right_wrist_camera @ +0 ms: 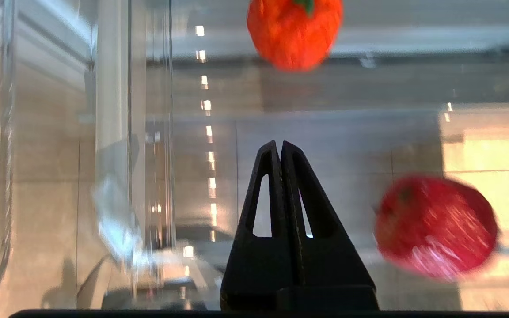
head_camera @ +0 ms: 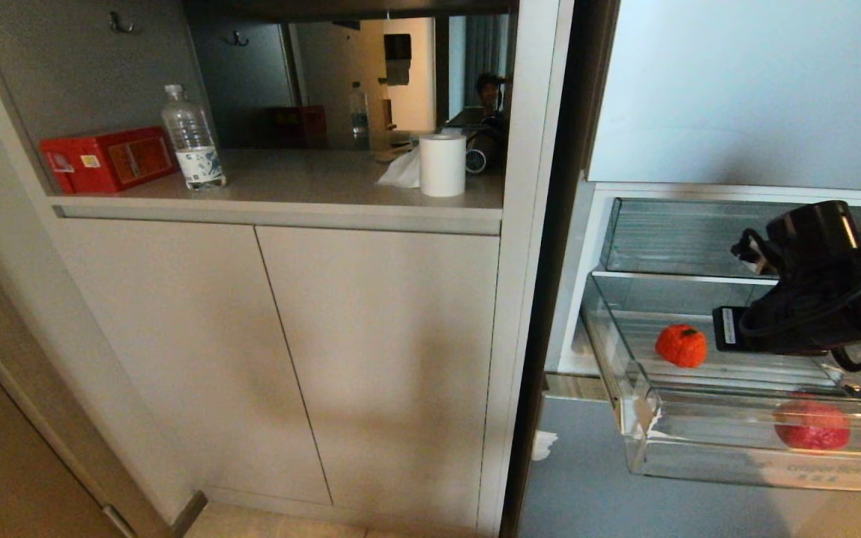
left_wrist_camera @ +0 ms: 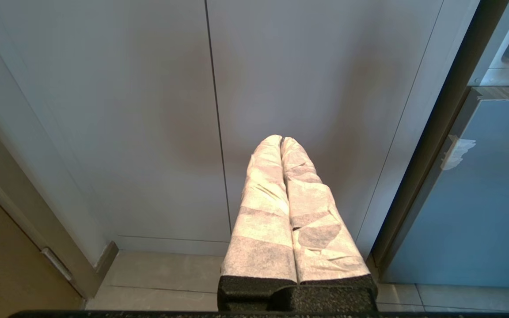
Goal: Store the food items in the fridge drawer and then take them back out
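My right end effector hangs over the open fridge drawer at the right of the head view, its black fingers pressed together and gripping nothing. Two food items lie inside: a rough, ribbed orange fruit at mid-drawer and a glossy, round red fruit against the tall clear front wall. I judge the risk to be this: coming down with the fingers together, I would nudge a round fruit, and it would roll along the smooth ribbed plastic floor. The transparent wall is also hard to read, so I could clip it. My left end effector, wrapped in white fabric, is together too, parked before the matte cabinet door.
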`<state>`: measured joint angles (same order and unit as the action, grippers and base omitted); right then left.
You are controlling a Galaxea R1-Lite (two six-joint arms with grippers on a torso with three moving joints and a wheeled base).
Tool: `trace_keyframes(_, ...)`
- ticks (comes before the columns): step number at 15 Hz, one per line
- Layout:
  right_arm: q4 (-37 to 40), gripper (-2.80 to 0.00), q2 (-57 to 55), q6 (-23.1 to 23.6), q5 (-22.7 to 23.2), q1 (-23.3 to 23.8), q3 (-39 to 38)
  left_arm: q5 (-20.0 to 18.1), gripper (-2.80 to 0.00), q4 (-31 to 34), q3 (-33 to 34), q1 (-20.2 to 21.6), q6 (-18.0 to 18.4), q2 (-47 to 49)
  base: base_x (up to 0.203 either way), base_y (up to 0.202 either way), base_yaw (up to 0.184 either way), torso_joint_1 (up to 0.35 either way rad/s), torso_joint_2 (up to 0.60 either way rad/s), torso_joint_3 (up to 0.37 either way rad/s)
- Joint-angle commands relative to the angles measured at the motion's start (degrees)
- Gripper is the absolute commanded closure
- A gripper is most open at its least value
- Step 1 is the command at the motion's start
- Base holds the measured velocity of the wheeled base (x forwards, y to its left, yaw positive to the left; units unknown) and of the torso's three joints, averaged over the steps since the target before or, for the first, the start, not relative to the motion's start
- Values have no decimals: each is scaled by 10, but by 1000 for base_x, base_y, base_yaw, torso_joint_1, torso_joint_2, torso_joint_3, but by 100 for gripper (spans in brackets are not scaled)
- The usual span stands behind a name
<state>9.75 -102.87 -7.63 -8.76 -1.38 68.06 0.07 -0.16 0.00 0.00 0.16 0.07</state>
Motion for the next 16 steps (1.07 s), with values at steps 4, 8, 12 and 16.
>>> trace_keyframes(4, -27, 0, -88, -1, -2, 7, 45, 0, 0, 0, 1, 0, -1, 0, 0, 0, 0, 0, 0, 0)
trace_keyframes(8, -27, -280, -129, -1, -2, 22, 95, 0, 0, 0, 1, 0, 0, 0, 0, 0, 0, 0, 0, 0)
trace_keyframes(12, -27, -280, -164, 1, -1, 32, 121, 0, 0, 0, 1, 0, 0, 0, 0, 0, 0, 0, 0, 0)
trace_keyframes(16, -27, -280, -209, 0, 0, 38, 173, 0, 0, 0, 1, 0, -1, 0, 0, 0, 0, 0, 0, 0)
